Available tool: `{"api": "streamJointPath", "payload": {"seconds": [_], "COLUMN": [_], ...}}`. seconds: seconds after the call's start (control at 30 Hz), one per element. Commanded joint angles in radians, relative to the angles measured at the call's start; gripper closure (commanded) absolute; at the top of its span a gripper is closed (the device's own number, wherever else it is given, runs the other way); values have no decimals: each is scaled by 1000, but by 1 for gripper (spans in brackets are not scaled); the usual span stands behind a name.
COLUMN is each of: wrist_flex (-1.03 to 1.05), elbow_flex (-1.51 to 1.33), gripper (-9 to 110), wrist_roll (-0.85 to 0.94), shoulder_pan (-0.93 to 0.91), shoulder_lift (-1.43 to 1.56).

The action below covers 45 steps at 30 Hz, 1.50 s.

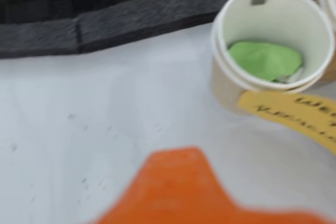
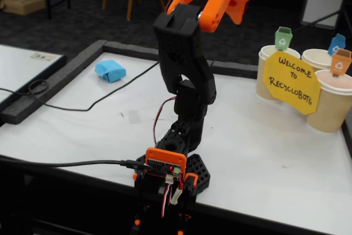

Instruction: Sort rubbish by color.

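Note:
The lime green wad point(image 1: 265, 60) lies inside the tan cup with the green flag point(image 1: 273, 9), at the upper right of the wrist view. On the white table's far left in the fixed view rests the light blue wad point(image 2: 110, 70), far from the arm. Of my gripper point(image 1: 177, 156) the wrist view shows only one blurred orange jaw at the bottom edge, apart from the cup, with nothing seen in it. The arm point(image 2: 184, 75) is raised high, and its orange end runs off the top of the fixed view.
Three tan cups point(image 2: 268, 75) with green, blue and orange flags stand at the right behind the yellow sign point(image 2: 291, 83). A black foam border point(image 2: 49, 89) edges the table. A black cable point(image 2: 104, 98) crosses the left part. A second white table point(image 2: 22, 61) is at far left.

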<state>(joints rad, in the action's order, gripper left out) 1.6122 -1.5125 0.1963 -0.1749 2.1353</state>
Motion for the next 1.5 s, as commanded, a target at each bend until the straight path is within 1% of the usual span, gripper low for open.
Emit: {"api": "streamJointPath", "payload": {"seconds": [0.0, 0.17, 0.4, 0.53, 0.87, 1.07, 1.47], "wrist_flex": [5, 41, 127, 140, 143, 133, -11], "elbow_flex": [-41, -163, -253, -318, -318, -327, -414], "gripper": [101, 101, 101, 101, 101, 101, 101], "wrist_roll": [5, 6, 6, 6, 6, 6, 6], "shoulder_pan": [78, 206, 462, 581, 818, 842, 847], "shoulder_lift": [207, 337, 445, 502, 558, 583, 607]}}
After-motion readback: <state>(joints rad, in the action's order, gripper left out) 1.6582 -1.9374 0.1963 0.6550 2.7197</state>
